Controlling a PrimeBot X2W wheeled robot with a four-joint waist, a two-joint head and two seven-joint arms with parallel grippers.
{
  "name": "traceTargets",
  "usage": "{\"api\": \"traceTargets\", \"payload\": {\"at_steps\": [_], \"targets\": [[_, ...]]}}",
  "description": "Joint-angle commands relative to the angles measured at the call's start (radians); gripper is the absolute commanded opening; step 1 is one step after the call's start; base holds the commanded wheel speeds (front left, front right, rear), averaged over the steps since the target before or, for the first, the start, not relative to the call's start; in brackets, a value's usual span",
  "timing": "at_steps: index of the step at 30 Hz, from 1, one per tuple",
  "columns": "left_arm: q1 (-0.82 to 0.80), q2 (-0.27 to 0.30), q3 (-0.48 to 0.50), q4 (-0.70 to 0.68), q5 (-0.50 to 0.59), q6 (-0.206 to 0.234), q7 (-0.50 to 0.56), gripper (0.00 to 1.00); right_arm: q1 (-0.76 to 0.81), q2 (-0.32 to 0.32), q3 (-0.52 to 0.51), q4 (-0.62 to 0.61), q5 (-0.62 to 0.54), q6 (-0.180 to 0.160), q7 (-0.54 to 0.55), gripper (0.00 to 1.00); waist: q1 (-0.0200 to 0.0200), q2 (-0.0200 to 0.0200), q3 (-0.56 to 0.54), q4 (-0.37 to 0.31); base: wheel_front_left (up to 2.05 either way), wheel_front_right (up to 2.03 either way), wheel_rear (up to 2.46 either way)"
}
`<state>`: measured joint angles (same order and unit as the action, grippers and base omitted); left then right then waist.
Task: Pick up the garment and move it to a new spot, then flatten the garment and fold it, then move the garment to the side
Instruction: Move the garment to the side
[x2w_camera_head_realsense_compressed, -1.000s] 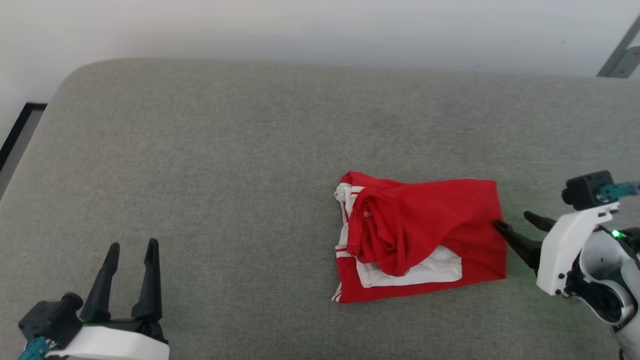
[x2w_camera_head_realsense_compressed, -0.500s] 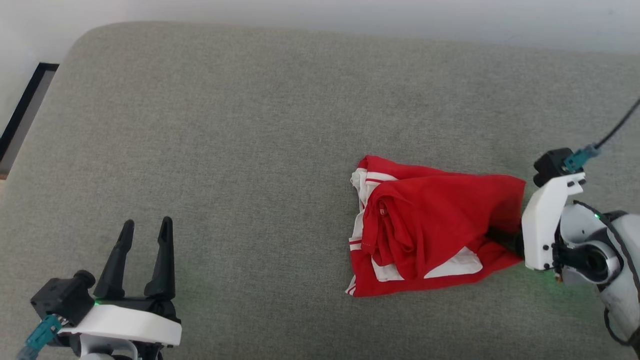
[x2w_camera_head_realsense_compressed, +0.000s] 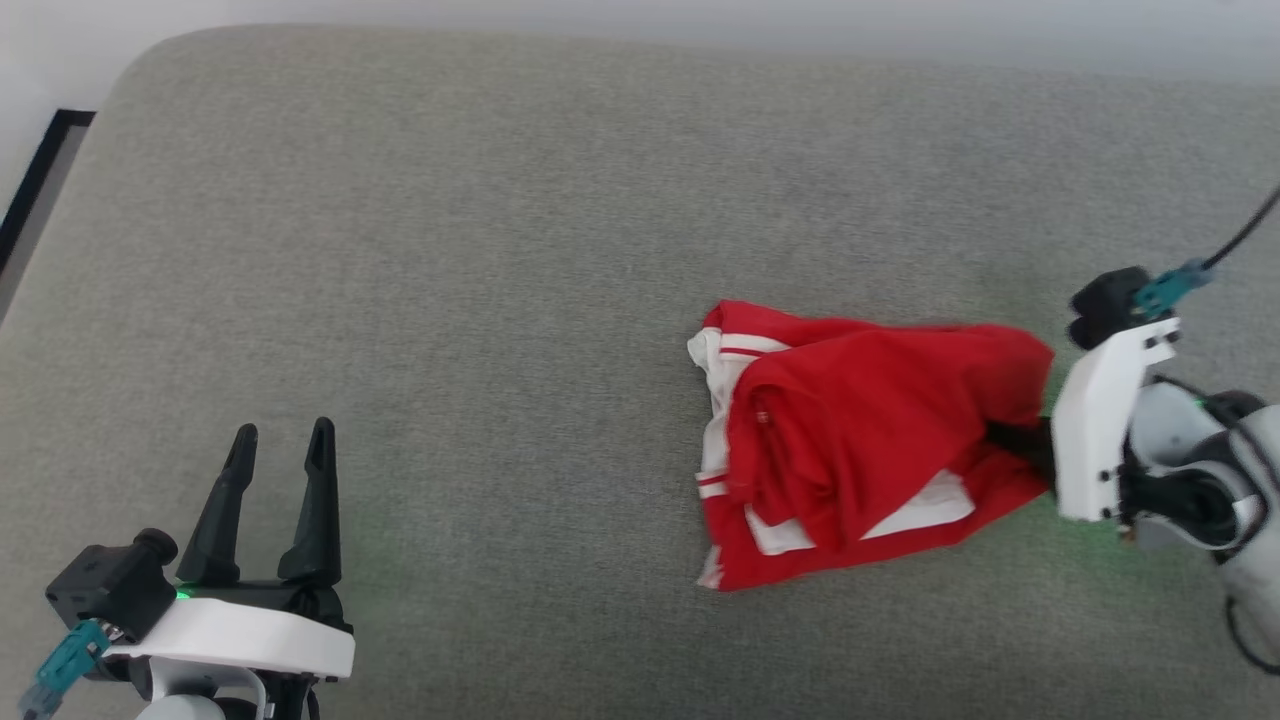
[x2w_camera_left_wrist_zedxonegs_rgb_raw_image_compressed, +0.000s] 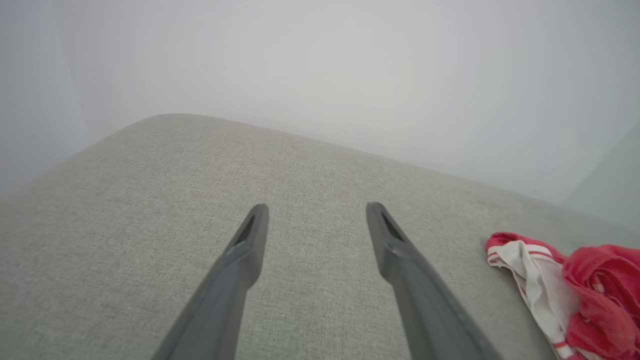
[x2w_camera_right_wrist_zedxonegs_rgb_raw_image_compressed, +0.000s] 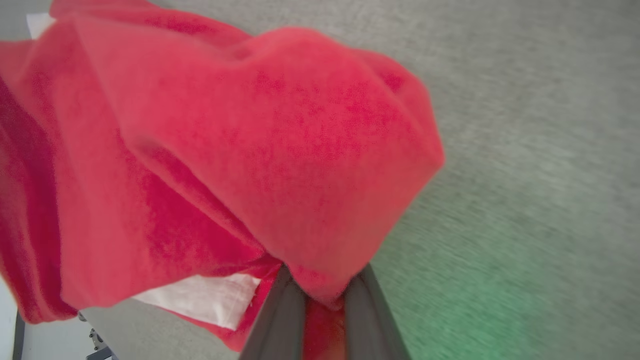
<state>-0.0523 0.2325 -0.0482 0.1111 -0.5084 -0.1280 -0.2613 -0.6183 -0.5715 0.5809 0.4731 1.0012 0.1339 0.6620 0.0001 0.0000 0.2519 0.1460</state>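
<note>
The large grey woven-fabric upholstered surface (x2w_camera_head_realsense_compressed: 480, 250) spans the head view from side to side, with a rounded far-left corner. The red soft-fabric T-shirt with white sleeves and red-white stripe trim (x2w_camera_head_realsense_compressed: 860, 430) lies crumpled on the right half of this surface, well apart from the left edge. Its red body is bunched in loose folds. One white sleeve shows at its left end, and a second white panel shows along its near edge.

The right hand (x2w_camera_right_wrist_zedxonegs_rgb_raw_image_compressed: 325, 285) is at the right end of the T-shirt. Its two dark fingers (x2w_camera_right_wrist_zedxonegs_rgb_raw_image_compressed: 280, 310) stand close together with a pinch of red fabric clamped between them. In the right wrist view the cloth rises from that pinch and drapes over the fingertips. In the head view the fingers are largely hidden under the fabric edge, and the white wrist housing (x2w_camera_head_realsense_compressed: 1100, 430) sits just beside the T-shirt.

The left hand (x2w_camera_head_realsense_compressed: 282, 432) is held above the near-left of the surface, well apart from the T-shirt, its fingers spread wide with nothing between them.
</note>
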Motion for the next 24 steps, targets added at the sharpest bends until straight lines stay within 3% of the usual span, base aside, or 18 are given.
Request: {"api": "traceTargets", "payload": {"at_steps": [1,15,24], "targets": [[-0.009,0.004,0.001,-0.003,-0.005,-0.003,-0.005,1.0,-0.001,-0.026,-0.007,0.0,-0.001,-0.006,-0.006,0.0,-0.0001,0.0,0.0,-0.012,0.0,0.0,0.0],[-0.073,0.044,-0.061,-0.03,0.023,-0.004,-0.005,1.0,-0.041,-0.167,-0.109,-0.069,-0.037,-0.006,-0.07,0.0,-0.0001,0.0,0.022,-0.139,0.0,0.0,0.0],[-0.168,0.072,-0.142,-0.041,0.038,-0.004,-0.005,1.0,-0.097,-0.198,-0.162,-0.069,-0.129,-0.004,-0.122,0.0,-0.0001,0.0,0.064,-0.242,0.0,0.0,0.0]]}}
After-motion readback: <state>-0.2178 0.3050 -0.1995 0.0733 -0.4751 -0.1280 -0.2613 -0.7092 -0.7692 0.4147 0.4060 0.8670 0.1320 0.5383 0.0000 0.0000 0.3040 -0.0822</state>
